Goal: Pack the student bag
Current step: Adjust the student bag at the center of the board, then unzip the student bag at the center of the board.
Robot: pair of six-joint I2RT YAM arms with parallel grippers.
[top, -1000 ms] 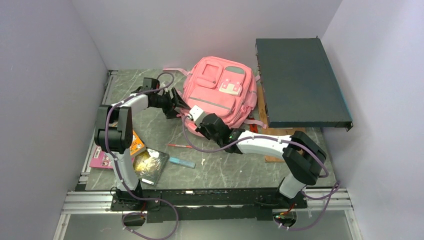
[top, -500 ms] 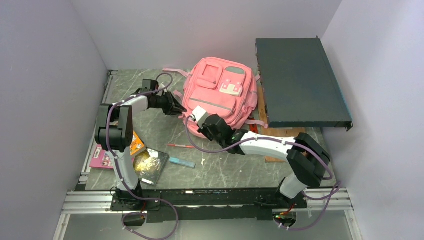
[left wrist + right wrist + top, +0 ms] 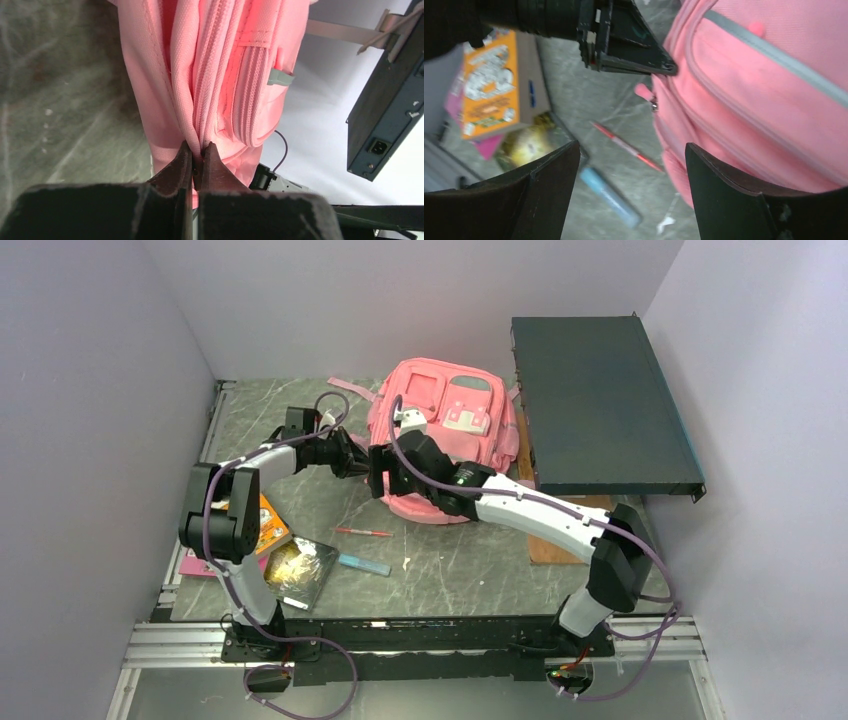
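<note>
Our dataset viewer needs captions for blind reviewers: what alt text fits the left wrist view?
The left gripper is pinched shut on a fold of the pink student bag beside its zip. The dark marbled table lies at left, a dark box at right.

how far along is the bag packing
Early. Nothing looks packed: the orange book, red pen, blue stick and gold packet lie on the table. In hand: the left hand is shut on the student bag at a side seam, and the open right hand faces its zip pull. Left: open it, load everything, close it.
</note>
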